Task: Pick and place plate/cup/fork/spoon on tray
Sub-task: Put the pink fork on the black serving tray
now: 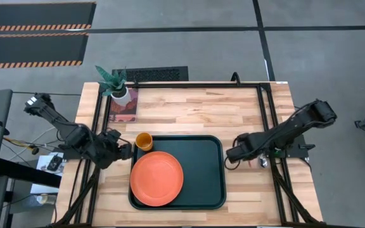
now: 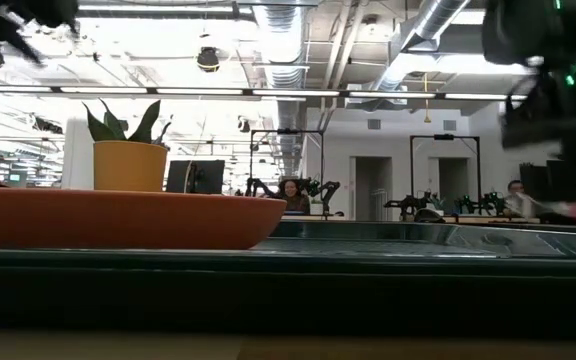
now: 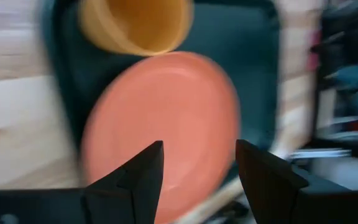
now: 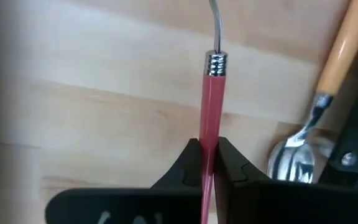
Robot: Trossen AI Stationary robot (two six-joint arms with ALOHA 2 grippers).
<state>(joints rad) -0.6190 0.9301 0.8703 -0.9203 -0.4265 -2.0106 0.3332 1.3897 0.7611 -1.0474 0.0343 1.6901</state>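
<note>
On the tray (image 1: 204,171) already: plate (image 1: 156,179) and cup (image 1: 144,140). Right gripper (image 4: 209,163) clamped on fork (image 4: 211,109), spoon (image 4: 316,106) beside it on the surface (image 1: 195,107), both outstanding. Left gripper (image 3: 197,168) open, empty, beside the cup.

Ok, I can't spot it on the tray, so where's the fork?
The fork is off the tray, over the wooden table to the tray's right, clamped by its red handle in the right pincer, spoon beside it.
</note>
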